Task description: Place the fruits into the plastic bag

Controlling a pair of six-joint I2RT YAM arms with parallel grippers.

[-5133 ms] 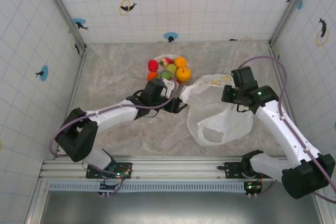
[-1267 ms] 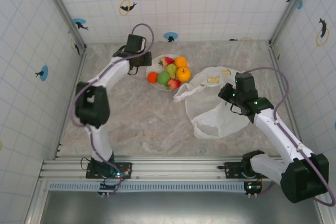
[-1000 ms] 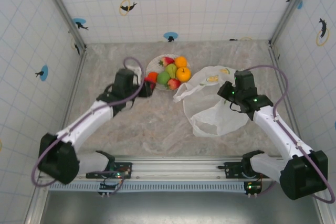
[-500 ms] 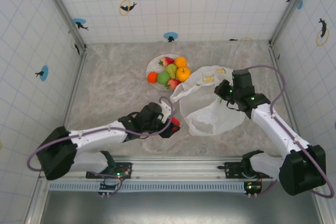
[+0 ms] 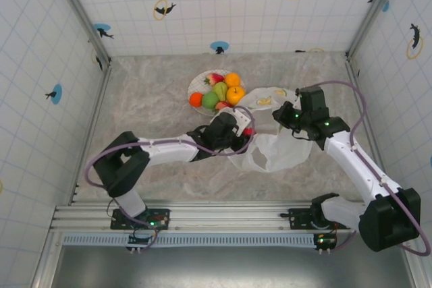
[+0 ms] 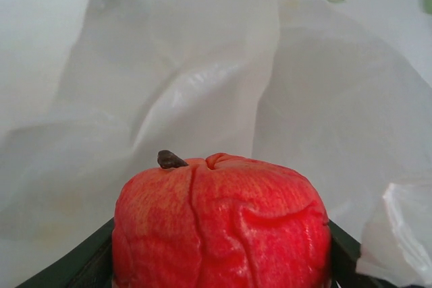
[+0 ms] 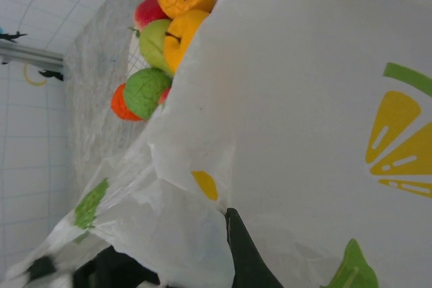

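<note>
Left gripper (image 5: 243,133) mostly hidden behind red apple (image 6: 221,224), plastic bag (image 5: 283,153) beyond

Red apple (image 6: 219,227), white plastic bag (image 7: 304,99)
Bag printed with yellow-green citrus slices; beside it, orange, green, red fruits (image 7: 156,42).

Left of the plastic bag (image 5: 283,150) the table (image 5: 148,106) is open, crossed only by the left arm (image 5: 169,148). The plate (image 5: 198,84) of fruits (image 5: 219,91) crowds the bag's far-left corner. The left gripper (image 5: 244,131), clamping a red apple (image 6: 219,227), blocks the bag's left edge. The right gripper (image 5: 280,116), pinching film, occupies its far rim.
</note>
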